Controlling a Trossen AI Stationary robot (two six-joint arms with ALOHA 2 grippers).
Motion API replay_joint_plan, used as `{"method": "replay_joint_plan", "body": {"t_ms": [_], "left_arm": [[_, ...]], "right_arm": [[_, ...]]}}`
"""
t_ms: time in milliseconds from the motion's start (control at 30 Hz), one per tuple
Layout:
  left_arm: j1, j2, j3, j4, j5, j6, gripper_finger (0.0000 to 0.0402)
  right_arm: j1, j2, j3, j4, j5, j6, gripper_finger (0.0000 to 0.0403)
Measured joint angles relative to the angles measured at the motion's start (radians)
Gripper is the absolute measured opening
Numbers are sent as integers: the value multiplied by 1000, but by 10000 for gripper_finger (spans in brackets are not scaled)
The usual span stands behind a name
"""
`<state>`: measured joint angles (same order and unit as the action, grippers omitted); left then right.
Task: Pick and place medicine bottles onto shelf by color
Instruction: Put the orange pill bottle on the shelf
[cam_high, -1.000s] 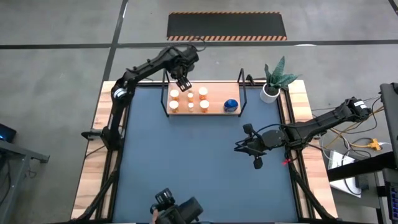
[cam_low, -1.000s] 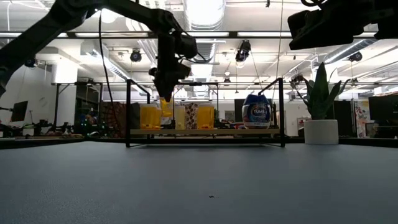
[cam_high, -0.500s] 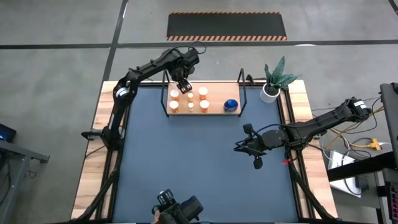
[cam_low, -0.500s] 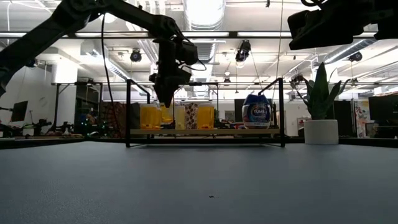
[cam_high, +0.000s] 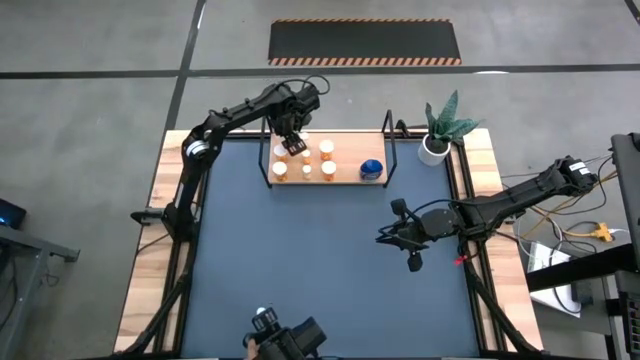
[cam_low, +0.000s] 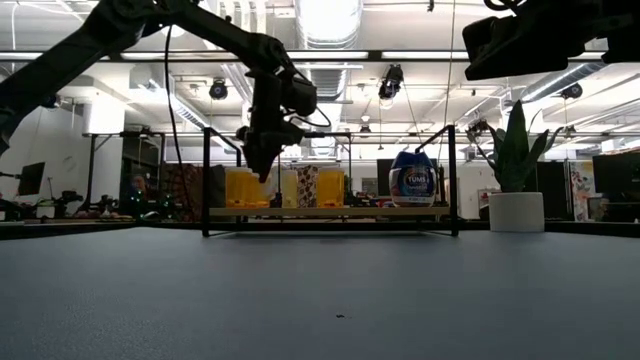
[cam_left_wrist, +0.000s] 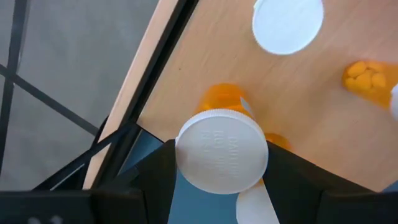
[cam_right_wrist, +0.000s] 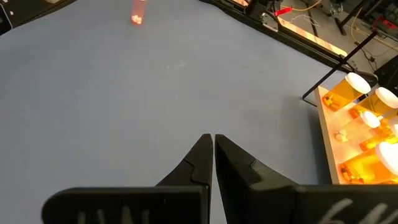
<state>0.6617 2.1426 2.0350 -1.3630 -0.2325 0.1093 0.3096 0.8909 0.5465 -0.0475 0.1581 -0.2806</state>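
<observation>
Through the left wrist camera I looked down on an orange bottle (cam_left_wrist: 222, 149) whose white cap sat between my left gripper's (cam_left_wrist: 219, 186) dark fingers (cam_left_wrist: 155, 180). It stood on the light-wood shelf (cam_left_wrist: 311, 99), near its black wire frame (cam_left_wrist: 165, 56). Another white cap (cam_left_wrist: 288, 25) showed farther along.

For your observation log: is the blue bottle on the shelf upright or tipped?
Upright: the blue bottle stands on its base on the shelf, label facing forward.

The left gripper (cam_high: 292, 146) now sits slightly further toward the shelf's (cam_high: 345, 178) front than a second ago, over the back-left orange bottle (cam_left_wrist: 222, 149). In the low view it also hangs slightly lower and more tilted.
</observation>
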Motion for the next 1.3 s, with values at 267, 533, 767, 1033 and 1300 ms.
{"method": "replay_joint_plan", "body": {"t_ms": [267, 533, 767, 1033, 1300], "left_arm": [[0, 0, 0, 50, 0, 2, 208], [0, 0, 0, 46, 0, 1, 235], [0, -7, 0, 34, -3, 5, 242], [-19, -95, 0, 26, -3, 43, 242], [-29, -121, -16, 123, 0, 63, 158]], "right_arm": [[0, 0, 0, 0, 0, 1, 9], [0, 0, 0, -1, 0, 8, 9], [0, 0, 0, -1, 0, 8, 9], [0, 0, 0, -1, 0, 8, 9], [0, 0, 0, -1, 0, 11, 9]]}}
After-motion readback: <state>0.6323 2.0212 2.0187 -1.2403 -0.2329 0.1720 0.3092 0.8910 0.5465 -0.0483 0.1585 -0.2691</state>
